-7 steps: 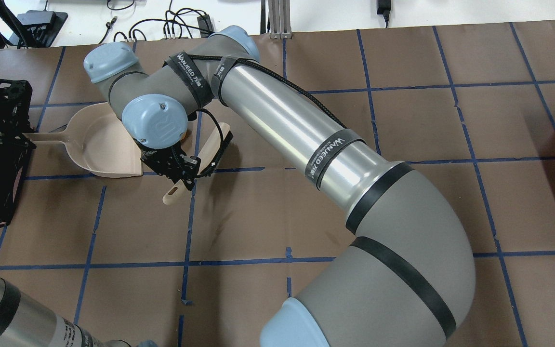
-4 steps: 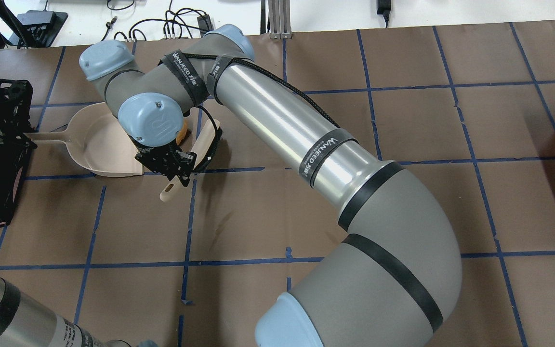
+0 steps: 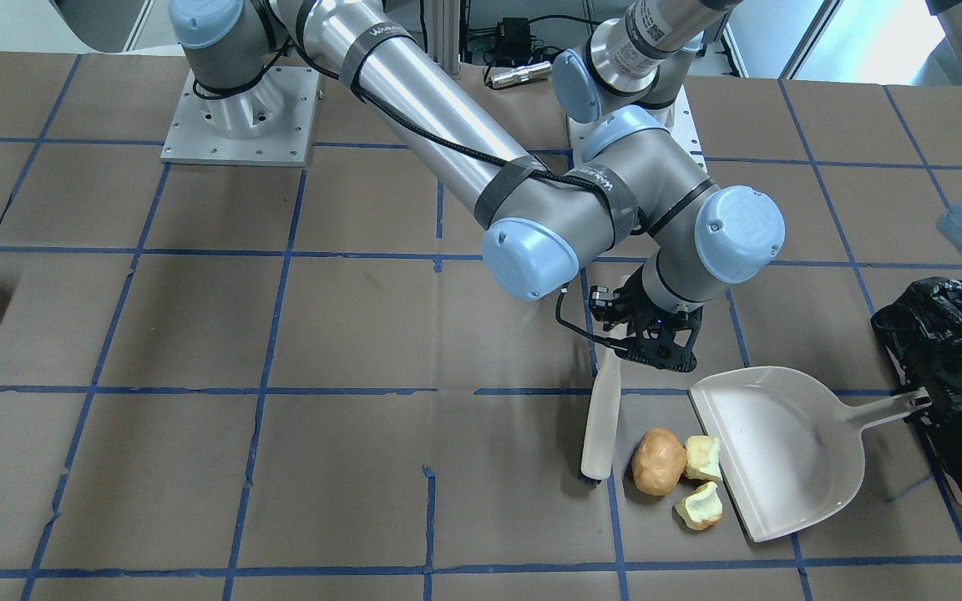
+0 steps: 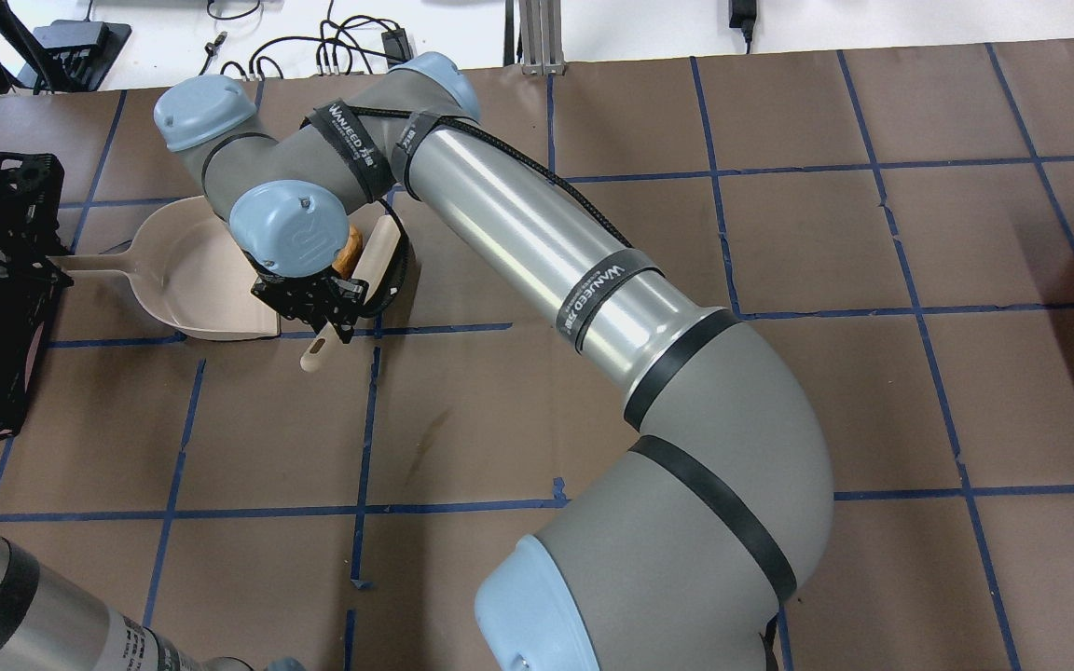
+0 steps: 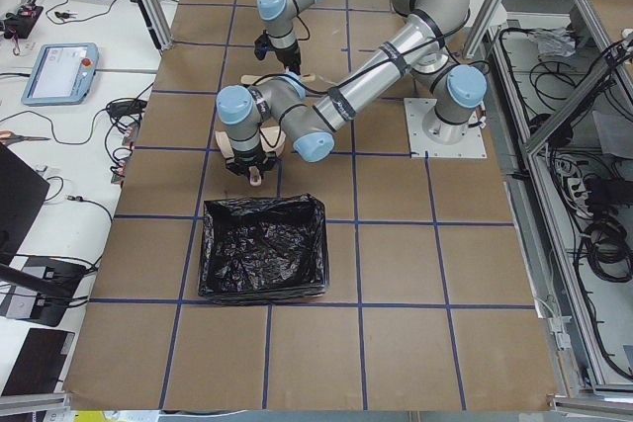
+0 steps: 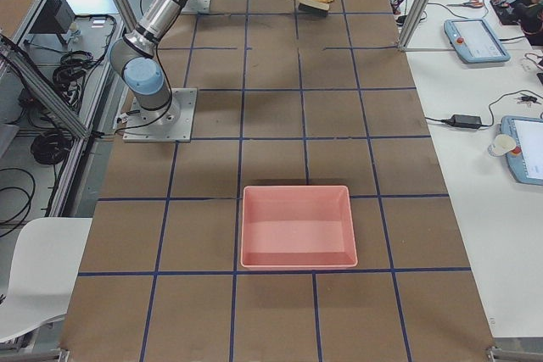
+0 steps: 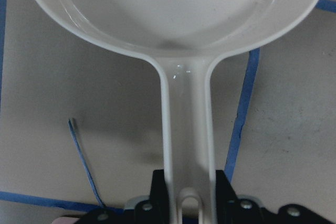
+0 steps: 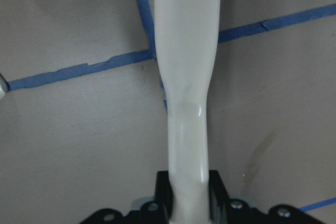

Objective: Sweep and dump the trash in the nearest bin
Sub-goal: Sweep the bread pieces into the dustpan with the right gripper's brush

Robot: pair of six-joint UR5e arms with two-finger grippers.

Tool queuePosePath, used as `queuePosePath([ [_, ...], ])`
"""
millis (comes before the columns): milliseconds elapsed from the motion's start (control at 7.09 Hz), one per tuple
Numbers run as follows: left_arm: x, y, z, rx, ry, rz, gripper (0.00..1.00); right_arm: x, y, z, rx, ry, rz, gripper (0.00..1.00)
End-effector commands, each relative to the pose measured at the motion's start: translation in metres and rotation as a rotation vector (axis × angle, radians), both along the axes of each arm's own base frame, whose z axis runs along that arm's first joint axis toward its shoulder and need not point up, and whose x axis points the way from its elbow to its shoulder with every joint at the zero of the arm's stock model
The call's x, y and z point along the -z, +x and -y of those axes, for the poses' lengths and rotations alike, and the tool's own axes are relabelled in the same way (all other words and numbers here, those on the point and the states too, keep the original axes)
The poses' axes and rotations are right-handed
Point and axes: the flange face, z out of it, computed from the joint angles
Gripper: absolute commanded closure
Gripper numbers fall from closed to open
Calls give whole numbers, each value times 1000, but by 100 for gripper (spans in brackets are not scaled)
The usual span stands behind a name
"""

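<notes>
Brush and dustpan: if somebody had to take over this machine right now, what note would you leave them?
The right gripper is shut on the brush handle.
The left gripper is shut on the dustpan handle, with the pan flat on the table.
Trash: the potato-shaped lump and two pale chunks lie between brush and pan mouth.
Done: nothing is in the pan yet.
Left: sweep all three in, lift, and dump into the black-bagged bin behind the pan handle.
</notes>
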Motion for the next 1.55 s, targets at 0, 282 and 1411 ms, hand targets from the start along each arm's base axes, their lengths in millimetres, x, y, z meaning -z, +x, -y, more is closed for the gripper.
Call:
queuePosePath([
  [0,2,-1,-1,-21,1,1,99,8,8,16,2,-37,40,96],
  [282,1,-1,0,-18,-1,1,99,3,16,19,-112,-69,128,96],
  [1411,0,-2,0,-24,-3,0,99,-14,38,18,-746,-219,338,96],
])
